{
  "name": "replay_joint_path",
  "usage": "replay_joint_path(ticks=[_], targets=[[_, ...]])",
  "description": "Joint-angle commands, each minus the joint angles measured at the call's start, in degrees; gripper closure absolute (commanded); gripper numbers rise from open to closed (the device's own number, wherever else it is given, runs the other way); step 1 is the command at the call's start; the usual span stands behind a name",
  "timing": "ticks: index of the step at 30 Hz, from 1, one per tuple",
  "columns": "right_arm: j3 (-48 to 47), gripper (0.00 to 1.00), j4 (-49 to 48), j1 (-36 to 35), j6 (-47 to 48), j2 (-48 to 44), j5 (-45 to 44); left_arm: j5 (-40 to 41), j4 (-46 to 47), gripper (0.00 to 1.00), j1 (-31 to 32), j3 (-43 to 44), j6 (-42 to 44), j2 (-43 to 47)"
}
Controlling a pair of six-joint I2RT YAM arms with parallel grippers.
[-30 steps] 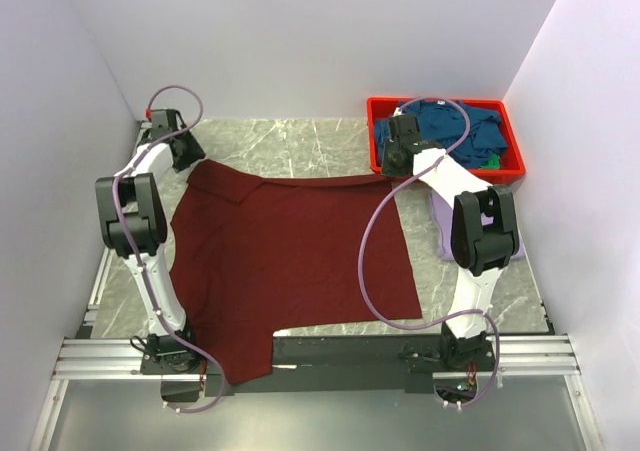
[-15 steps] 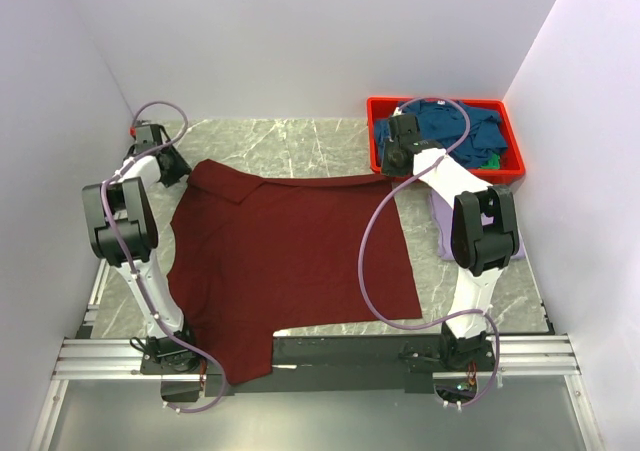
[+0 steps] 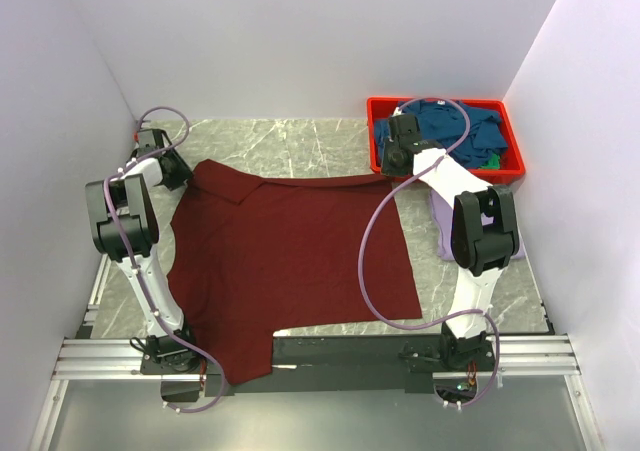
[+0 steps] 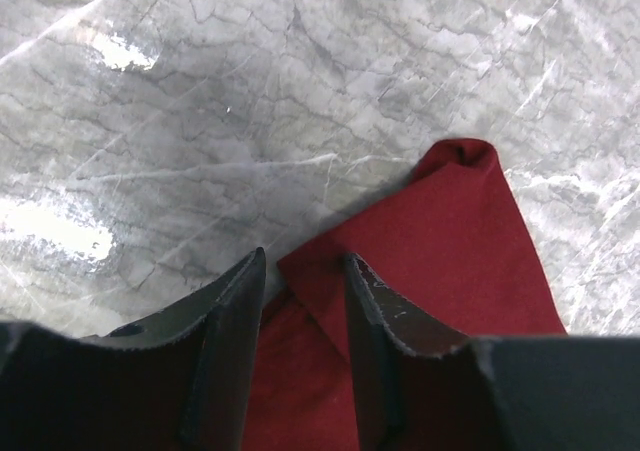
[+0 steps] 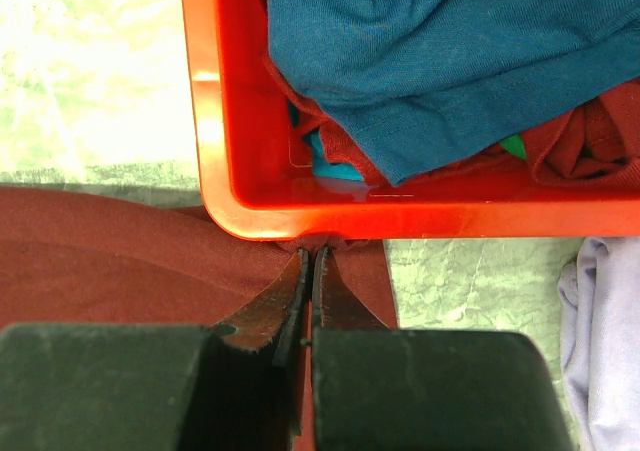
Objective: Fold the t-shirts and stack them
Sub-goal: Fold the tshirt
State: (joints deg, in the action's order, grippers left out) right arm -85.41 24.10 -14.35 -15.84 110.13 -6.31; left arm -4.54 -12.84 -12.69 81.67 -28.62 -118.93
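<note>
Top external view shows a grey marble table (image 3: pixel 300 141), and most of it is covered by the maroon t-shirt (image 3: pixel 290 251), which lies spread flat between the two arms, with its near part hanging over the front edge of the table. At the far right corner stands the red bin (image 3: pixel 375 131). Inside it the teal-blue t-shirts (image 3: pixel 470 131) lie in a loose heap. Near the bin, under the right arm, a lavender t-shirt (image 3: pixel 441 233) lies on the table, mostly hidden. The left gripper (image 4: pixel 305 266) is at the far left corner of the maroon t-shirt. In the left wrist view its fingers (image 4: pixel 232 311) stand apart, and a folded edge of the cloth lies between them, but they do not press it. The right gripper (image 5: pixel 308 256) is at the far right corner of the same shirt, just beside the near wall of the bin. Its fingers are pressed together and pinch the edge of the maroon cloth, which puckers a little at the tips.
</note>
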Motion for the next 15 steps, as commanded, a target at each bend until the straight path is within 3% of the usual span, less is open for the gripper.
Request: replay_joint_path(ticks=[1,4,13,15], targets=[[-2.57,1.00,-6.43,0.55,-0.60,0.18,-0.20,-1.00,0.27,0.58,-0.32,0.77,-0.12,-2.26],[-2.66,1.00,-6.34,0.55,-0.51,0.18,-0.20,-1.62,-0.17,0.64,-0.32,1.21,-0.03,-2.71],[-2.84,1.00,-6.34,0.46,-0.60,0.18,-0.20,-3.11,-0.51,0.99,-0.23,2.17,-0.38,-1.13],[-2.75,1.00,-6.34,0.55,-0.60,0.00,-0.20,-3.64,-0.87,1.00,-0.32,2.70,-0.56,-0.69]])
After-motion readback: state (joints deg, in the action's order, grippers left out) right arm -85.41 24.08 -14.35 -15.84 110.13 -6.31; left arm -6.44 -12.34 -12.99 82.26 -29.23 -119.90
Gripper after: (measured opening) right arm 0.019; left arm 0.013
